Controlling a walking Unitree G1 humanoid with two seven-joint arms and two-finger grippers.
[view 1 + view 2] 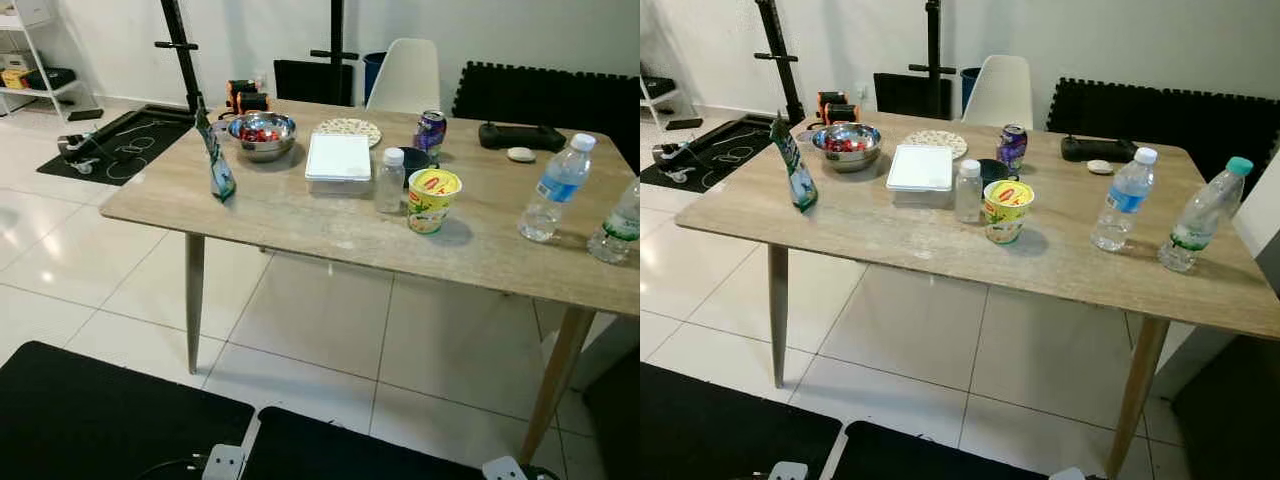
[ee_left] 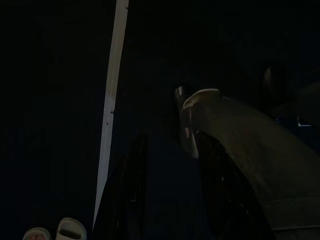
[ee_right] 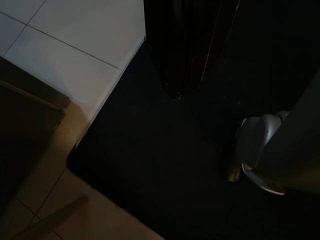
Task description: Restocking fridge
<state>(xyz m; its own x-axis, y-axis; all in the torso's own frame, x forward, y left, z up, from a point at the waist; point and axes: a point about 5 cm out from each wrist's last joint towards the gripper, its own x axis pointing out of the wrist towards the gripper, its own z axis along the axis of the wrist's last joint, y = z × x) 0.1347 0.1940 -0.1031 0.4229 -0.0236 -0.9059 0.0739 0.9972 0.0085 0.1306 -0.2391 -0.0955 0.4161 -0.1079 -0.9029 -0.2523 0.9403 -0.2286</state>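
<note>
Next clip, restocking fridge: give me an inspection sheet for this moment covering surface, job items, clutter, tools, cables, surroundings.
Surface: wooden table on a white tiled floor, faint pale smears near its middle.
Job's things: two water bottles, small white-capped bottle, yellow cup, purple can, white lidded box, steel bowl of red items, green pouch.
Clutter: patterned plate, black controller, small white object.
Tools: both arms hang low; wrist views too dark to judge.
Cables: white cord on the black mat.
Surroundings: white chair, black stands, shelf.
</note>
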